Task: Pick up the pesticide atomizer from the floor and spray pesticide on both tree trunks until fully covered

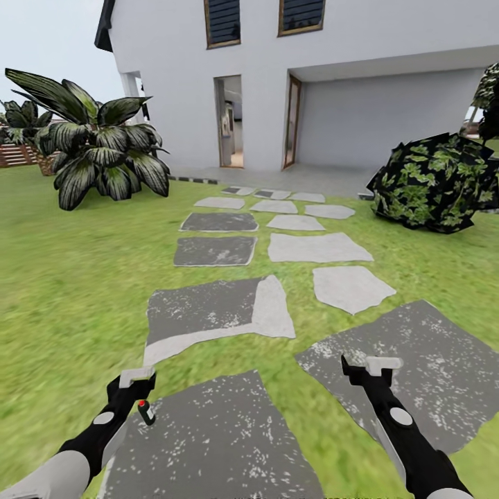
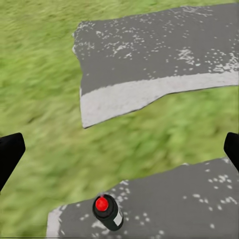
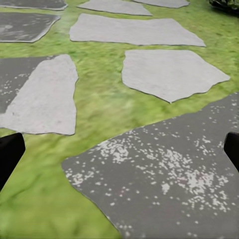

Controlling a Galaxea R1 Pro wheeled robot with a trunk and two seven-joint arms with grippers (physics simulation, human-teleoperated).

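The pesticide atomizer (image 1: 145, 412) is a small dark green bottle with a red top and a pale label. It stands upright on the corner of a dark grey stepping stone (image 1: 215, 443), next to the grass. My left gripper (image 1: 136, 379) hovers just above and beside it, open, with nothing between its fingers. In the left wrist view the atomizer (image 2: 108, 212) sits low in the picture, roughly midway between the open fingers (image 2: 119, 152). My right gripper (image 1: 371, 363) is open over another speckled stone (image 3: 174, 174), holding nothing (image 3: 119, 152). The trees and their trunks are out of view.
Grey stepping stones (image 1: 315, 247) lead across the lawn to the white house (image 1: 305, 83) with open doors. A black-leaved plant (image 1: 97, 149) stands at the far left. A round leafy bush (image 1: 436, 180) sits at the right. A bit of brown fence (image 1: 15, 155) shows far left.
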